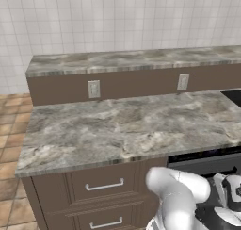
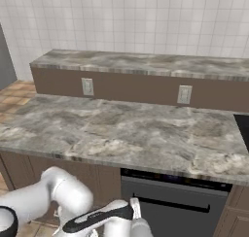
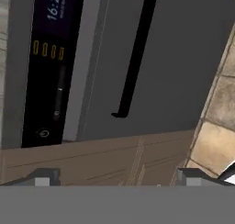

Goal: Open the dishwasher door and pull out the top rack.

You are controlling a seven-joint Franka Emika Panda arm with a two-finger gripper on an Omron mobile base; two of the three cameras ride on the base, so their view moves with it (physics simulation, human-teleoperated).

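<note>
The dishwasher door stands shut, set under the front edge of the table, its dark grey face flush with the brown wooden cabinetry beside it. In the right base view a black bar handle runs across the door just below the black control strip, which sits directly beneath the table's edge. In the left base view the door shows at the right, under the table, with brown drawer fronts carrying silver handles to its left.

The hand view is rolled (so the door's top edge lies toward that picture's left). There the door takes up most of the frame, the black handle running as a long bar with a short bent end, and the control strip beside it showing a lit clock reading and a row of small amber marks. Brown wooden panelling borders the door, and tan floor tiles lie past the door's far edge.

The claw hangs near the door with its two fingertips set wide apart, nothing between them, not touching the handle. The white arm bends low in front of the cabinets, left of the door
</note>
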